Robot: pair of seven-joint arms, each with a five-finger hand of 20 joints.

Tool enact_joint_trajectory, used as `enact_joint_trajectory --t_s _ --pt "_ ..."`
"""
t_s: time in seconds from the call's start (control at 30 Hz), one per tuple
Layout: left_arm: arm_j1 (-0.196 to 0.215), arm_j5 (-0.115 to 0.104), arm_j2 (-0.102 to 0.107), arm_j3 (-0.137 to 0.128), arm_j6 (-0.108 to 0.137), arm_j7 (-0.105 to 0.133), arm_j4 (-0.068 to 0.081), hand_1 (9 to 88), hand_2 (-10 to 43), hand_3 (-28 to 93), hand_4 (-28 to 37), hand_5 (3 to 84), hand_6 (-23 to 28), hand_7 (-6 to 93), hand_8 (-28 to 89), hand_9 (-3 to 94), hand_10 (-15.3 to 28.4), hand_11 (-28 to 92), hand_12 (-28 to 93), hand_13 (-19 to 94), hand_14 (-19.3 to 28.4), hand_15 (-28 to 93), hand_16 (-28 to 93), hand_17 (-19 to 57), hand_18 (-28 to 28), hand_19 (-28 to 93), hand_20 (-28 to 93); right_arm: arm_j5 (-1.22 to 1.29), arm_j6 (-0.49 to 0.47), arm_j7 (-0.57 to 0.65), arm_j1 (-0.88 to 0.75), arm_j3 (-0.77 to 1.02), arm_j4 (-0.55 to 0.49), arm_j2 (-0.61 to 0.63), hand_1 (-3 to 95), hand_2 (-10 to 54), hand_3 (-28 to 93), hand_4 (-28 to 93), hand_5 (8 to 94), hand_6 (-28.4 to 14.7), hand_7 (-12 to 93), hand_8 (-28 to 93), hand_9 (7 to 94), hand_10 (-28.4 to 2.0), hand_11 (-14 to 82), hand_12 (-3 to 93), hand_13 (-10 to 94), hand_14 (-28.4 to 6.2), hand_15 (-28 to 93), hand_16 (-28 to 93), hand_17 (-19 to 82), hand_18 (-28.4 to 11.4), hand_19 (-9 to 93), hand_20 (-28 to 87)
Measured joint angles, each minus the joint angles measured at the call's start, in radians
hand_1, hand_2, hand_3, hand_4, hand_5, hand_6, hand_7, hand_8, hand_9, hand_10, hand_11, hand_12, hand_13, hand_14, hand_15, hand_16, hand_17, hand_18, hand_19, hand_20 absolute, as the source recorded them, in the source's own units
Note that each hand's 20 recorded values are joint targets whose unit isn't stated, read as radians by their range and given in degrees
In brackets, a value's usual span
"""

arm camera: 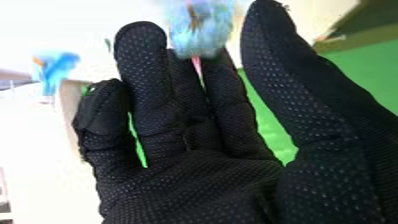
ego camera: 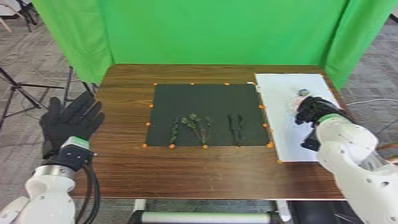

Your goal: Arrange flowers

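Keeping its thumb apart from loosely bent fingers, the right hand (ego camera: 313, 109) is over the white board (ego camera: 286, 142). A blue flower (arm camera: 197, 31) is by its fingertips; whether they touch, I cannot tell. Leafy green sprigs (ego camera: 195, 123) lie on the dark mat (ego camera: 191, 99). The left hand (ego camera: 65, 121), fingers spread, is at the table's (ego camera: 204, 177) left edge.

Mat (ego camera: 209, 100) dark green-grey; curtain (ego camera: 213, 30) bright green; table (ego camera: 195, 177) brown, wood-grained. Right hand (ego camera: 315, 109) black, pale-dotted. Blurred flower (arm camera: 200, 32) apparently light blue.
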Motion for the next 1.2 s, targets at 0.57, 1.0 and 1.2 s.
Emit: enact_joint_trajectory --t_s 0.57,1.0,1.2 --pt "-0.002 -0.011 0.001 0.004 0.001 0.001 0.0 25.1 14.1 70 -28.3 39.8 7.9 16.6 -9 28.9 13.3 21 9 18 11.9 31 -10 -5.4 9.7 27 7 -0.049 0.246 -0.003 0.015 -0.087 0.078 -0.006 65.0 -9.5 65 -28 72.6 1.0 40 5 86.2 -7.6 13.9 45.7 71 -6.0 56 47 40 -20.3 87 44" --pt "-0.008 -0.028 0.001 -0.006 -0.015 0.013 0.005 22.2 15.6 68 -28.3 39.4 7.9 12.3 -9 29.0 13.2 19 8 18 11.4 29 -10 -5.3 9.7 27 7 -0.114 0.336 -0.07 -0.014 -0.115 -0.073 0.005 64.0 -9.5 68 -28 74.2 0.5 39 8 86.7 -7.7 13.8 47.6 72 -5.8 56 48 40 -21.0 87 45" --pt "-0.007 -0.04 0.001 -0.014 -0.015 0.031 0.007 22.0 15.6 68 -28.3 39.4 7.6 12.4 -8 29.2 13.2 19 8 18 11.3 29 -10 -5.3 9.7 26 7 -0.001 0.355 -0.196 0.103 -0.246 -0.114 -0.022 63.5 -9.5 69 -28 74.1 0.5 39 8 86.5 -7.5 14.0 48.0 72 -5.9 57 48 40 -20.8 88 45"
